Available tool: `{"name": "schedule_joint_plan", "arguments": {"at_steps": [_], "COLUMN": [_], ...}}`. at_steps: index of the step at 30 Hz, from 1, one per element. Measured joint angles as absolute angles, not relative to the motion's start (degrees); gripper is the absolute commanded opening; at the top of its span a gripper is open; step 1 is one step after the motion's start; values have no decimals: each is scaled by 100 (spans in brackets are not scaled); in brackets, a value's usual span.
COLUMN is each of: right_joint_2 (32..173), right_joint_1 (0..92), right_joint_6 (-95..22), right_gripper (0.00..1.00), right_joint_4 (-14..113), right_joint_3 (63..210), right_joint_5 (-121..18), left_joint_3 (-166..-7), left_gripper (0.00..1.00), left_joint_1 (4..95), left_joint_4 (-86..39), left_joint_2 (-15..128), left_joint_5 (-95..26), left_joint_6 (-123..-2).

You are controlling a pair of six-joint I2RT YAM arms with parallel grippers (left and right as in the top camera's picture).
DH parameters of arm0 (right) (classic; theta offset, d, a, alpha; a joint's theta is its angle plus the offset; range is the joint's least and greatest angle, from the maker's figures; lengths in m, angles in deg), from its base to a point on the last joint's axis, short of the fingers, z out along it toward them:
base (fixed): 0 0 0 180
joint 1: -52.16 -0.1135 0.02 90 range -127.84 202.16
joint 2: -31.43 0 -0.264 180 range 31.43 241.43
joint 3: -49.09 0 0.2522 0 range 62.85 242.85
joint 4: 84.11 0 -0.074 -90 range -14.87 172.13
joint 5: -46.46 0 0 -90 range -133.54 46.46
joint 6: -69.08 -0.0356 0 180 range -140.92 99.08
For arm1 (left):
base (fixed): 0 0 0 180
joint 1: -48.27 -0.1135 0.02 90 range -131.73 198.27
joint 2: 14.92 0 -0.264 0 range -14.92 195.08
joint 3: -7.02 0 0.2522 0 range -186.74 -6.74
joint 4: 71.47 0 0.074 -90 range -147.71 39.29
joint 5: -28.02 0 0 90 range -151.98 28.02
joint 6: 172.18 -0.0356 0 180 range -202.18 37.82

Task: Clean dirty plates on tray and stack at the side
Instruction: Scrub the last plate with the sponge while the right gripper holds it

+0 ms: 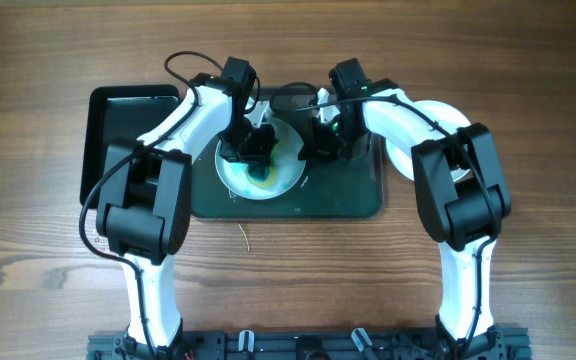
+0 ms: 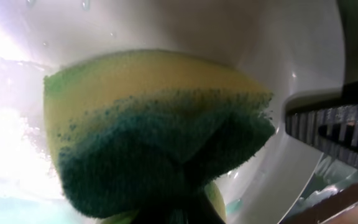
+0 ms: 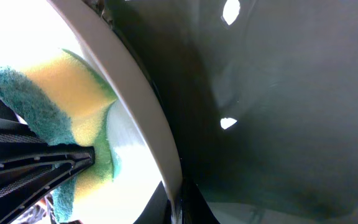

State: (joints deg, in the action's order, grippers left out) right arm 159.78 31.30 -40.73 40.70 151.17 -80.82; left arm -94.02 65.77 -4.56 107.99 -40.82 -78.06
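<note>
**Yellow-and-green sponge worked against a steadied plate**

Foam fills the left wrist view. The sponge (image 2: 154,124) is clenched in the left jaws and squeezed into a fold, so yellow foam and green scouring layer both show. It is pressed into the white plate (image 2: 166,25), which is how a smear would be scrubbed off. Water drops and a teal tint are seen on the glaze around it, so the plate is judged not yet clean.

At the right edge of that view a ribbed black finger is laid against the plate's edge. From the right wrist the rim (image 3: 135,106) is seen running down into the right jaws, which appear clamped on it. This hold is judged to be there to stop the plate sliding or turning under the scrubbing. Whether the plate is tipped up off the tray (image 3: 278,124) cannot be told for sure.

From overhead the plate is found on the left half of the tray, both arms bent over it. Off the tray to the right, a side plate (image 1: 400,165) is laid on the wooden surface (image 1: 298,260), mostly hidden by the right arm. How many are stacked there cannot be told. Farthest left, a black bin (image 1: 118,120) is set beside the tray.
</note>
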Motion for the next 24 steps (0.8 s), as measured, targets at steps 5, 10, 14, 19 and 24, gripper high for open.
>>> {"name": "schedule_joint_plan", "arguments": {"at_steps": [5, 10, 14, 19, 24], "right_joint_2": [15978, 15978, 15978, 15980, 15980], "right_joint_1": [3162, 3086, 3012, 3007, 3062], "right_joint_6": [-4080, -4084, -4108, -4124, -4121], "right_gripper": [4, 4, 4, 4, 4], "right_joint_4": [4136, 4195, 4217, 4197, 4127], "right_joint_3": [15117, 15117, 15117, 15117, 15117], "right_joint_5": [-8082, -8084, -8091, -8100, -8086], "left_joint_3": [-9400, -9501, -9512, -9516, -9461], "left_gripper": [4, 4, 4, 4, 4], "left_joint_1": [6575, 6747, 6758, 6702, 6439], "left_joint_4": [-655, -321, -130, -102, -174], "left_joint_2": [10799, 10751, 10738, 10738, 10751], "left_joint_5": [-4460, -5642, -6125, -5850, -4696], "left_joint_6": [-6999, -5561, -4942, -5106, -6350]}}
